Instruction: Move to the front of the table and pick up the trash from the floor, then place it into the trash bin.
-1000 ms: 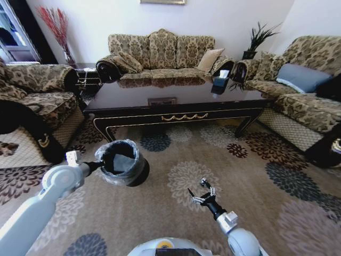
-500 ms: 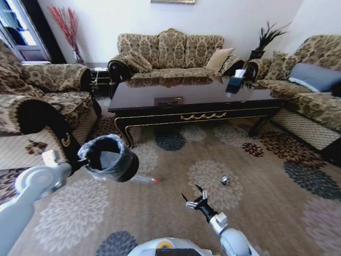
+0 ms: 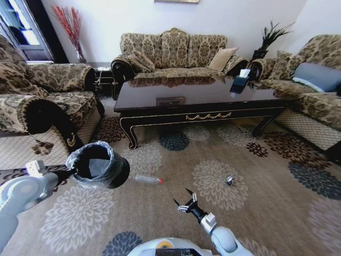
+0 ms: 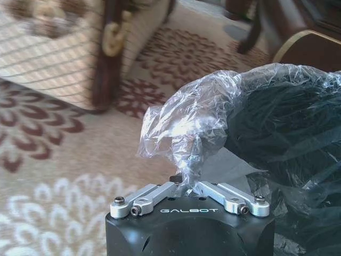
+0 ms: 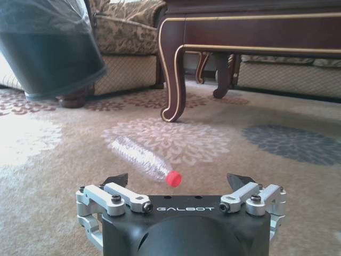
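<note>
Before the table (image 3: pixel 197 101), view has shifted: base has closed in, bottle (image 3: pixel 147 180) now and small scrap (image 3: pixel 229 181) still visible on floor (image 3: pixel 277 202). Right pincer (image 3: pixel 185 202) spread, low near bottle. Left pincer (image 4: pixel 185 184) pinching trash bin (image 3: pixel 98 165) liner, aloft.

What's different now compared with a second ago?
The robot and its head camera moved, so the whole view shifted. The bottle has come into view on the carpet before the table. The left hand still holds the trash bin by its bag-lined rim; the right hand stays open and empty, low near the bottle.
</note>
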You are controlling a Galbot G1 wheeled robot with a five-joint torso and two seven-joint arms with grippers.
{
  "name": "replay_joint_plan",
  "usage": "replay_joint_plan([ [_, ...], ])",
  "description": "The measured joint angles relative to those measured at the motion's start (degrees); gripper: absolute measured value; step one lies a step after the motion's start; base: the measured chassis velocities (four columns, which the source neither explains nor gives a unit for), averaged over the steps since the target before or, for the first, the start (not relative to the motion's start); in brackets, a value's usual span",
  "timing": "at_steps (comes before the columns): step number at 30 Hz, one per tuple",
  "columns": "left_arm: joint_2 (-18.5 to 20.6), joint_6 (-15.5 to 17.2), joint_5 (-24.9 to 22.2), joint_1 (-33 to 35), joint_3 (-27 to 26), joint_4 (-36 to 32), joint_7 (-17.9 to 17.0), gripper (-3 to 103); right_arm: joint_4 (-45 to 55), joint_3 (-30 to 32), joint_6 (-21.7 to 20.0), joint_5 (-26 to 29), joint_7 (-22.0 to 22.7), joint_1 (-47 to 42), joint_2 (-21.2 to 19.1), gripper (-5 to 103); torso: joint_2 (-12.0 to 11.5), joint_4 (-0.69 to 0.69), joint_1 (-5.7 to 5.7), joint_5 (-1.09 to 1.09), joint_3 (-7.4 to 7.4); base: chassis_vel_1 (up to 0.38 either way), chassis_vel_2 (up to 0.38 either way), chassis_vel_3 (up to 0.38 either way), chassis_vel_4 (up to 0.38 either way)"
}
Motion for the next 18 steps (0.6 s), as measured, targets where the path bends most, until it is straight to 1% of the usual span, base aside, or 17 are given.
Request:
replay_joint_plan([
  [3, 0.08, 0.01, -0.28, 1.68, -3.42, 2.20, 0.64, 0, -2.36, -2.48, 0.07, -0.76, 0.44, 2.38, 0.08, 100, 0.00, 0.02, 0.00, 0.01, 0.00, -0.033, 0.071, 0.048, -0.056],
  [5, 0.19, 0.01, -0.32, 1.98, -4.05, 2.64, 0.73, 0, -2.79, -3.00, 0.07, -0.85, 0.63, 3.04, 0.09, 100, 0.00, 0.02, 0.00, 0.01, 0.00, -0.050, 0.087, 0.075, -0.063],
  [8, 0.01, 0.01, -0.32, 2.50, -5.06, 3.18, 0.81, 0, -4.78, -5.34, -0.19, -0.92, 0.81, 5.90, 0.58, 100, 0.00, 0.02, 0.00, 0.02, 0.00, -0.131, 0.121, 0.139, -0.093],
  [11, -0.63, 0.03, -0.11, 2.49, -4.89, 2.53, 0.76, 0, -5.61, -6.49, -0.22, -0.85, 1.23, 7.58, 0.79, 100, 0.00, 0.03, 0.00, 0.02, 0.00, -0.168, 0.198, 0.162, -0.158],
  [15, -1.58, 0.04, 0.54, 1.94, -3.20, 1.22, 0.21, 0, -6.43, -8.28, -0.06, -0.78, 2.37, 8.83, 0.92, 100, 0.00, 0.01, 0.00, 0.01, 0.01, -0.204, 0.270, 0.183, -0.284],
  [18, -1.91, 0.04, 1.53, 1.19, -1.36, 0.73, -0.07, 0, -7.53, -9.75, 0.61, -1.50, 1.90, 9.56, 1.00, 100, 0.00, -0.01, 0.01, 0.00, 0.02, -0.186, 0.259, 0.178, -0.258],
])
